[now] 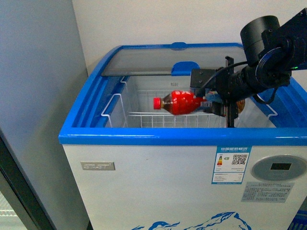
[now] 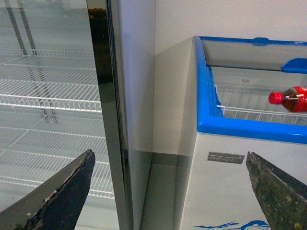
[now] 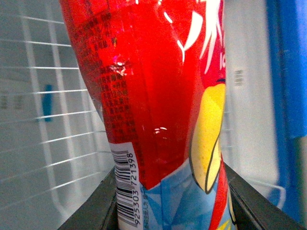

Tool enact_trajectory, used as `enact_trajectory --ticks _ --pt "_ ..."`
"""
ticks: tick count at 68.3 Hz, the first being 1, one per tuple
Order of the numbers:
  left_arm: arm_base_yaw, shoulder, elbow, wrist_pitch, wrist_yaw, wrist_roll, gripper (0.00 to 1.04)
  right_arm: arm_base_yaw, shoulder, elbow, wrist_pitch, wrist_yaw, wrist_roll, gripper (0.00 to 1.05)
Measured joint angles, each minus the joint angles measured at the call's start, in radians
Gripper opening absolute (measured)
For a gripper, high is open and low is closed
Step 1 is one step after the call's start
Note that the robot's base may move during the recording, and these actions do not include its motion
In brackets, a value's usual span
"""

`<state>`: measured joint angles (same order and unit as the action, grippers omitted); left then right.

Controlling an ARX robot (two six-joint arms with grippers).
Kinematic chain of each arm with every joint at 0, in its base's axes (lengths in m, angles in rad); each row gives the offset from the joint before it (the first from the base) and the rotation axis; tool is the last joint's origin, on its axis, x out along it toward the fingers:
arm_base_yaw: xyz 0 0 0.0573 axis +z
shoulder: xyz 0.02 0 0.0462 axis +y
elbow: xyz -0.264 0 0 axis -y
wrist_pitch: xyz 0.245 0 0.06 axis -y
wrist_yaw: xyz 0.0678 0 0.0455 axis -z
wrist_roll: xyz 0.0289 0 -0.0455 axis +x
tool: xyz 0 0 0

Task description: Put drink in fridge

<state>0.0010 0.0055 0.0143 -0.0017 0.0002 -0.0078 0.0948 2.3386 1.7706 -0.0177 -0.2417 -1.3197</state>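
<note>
Right gripper [image 1: 221, 106] clamped on the drink [image 1: 181, 102], holding it sideways over the open fridge [image 1: 182, 136], above its wire basket [image 1: 144, 120], ready to lower. Left gripper [image 2: 168, 191] hangs back, fingers apart.

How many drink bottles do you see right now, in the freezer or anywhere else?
1. The red-capped bottle is held sideways by the right gripper over the wire basket inside the open fridge. The freezer floor is partly hidden, so others may be out of sight.
</note>
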Motion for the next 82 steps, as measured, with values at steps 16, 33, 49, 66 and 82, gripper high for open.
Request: enact_trajectory --ticks 16,33,49,66,82 --pt "0.0 0.0 0.0 0.0 0.0 0.0 0.97 -0.003 0.102 0.075 0.009 0.05 -0.021 0.42" --pt "0.0 0.0 0.0 0.0 0.0 0.0 0.97 -0.008 0.15 0.093 0.003 0.055 -0.033 0.42" --pt "0.0 0.0 0.0 0.0 0.0 0.0 0.97 -0.005 0.151 0.093 0.013 0.071 -0.026 0.42" --pt "0.0 0.0 0.0 0.0 0.0 0.0 0.97 0.002 0.152 0.108 0.022 0.061 0.022 0.85" --pt "0.0 0.0 0.0 0.0 0.0 0.0 0.97 0.0 0.088 0.091 0.021 0.04 0.072 0.98"
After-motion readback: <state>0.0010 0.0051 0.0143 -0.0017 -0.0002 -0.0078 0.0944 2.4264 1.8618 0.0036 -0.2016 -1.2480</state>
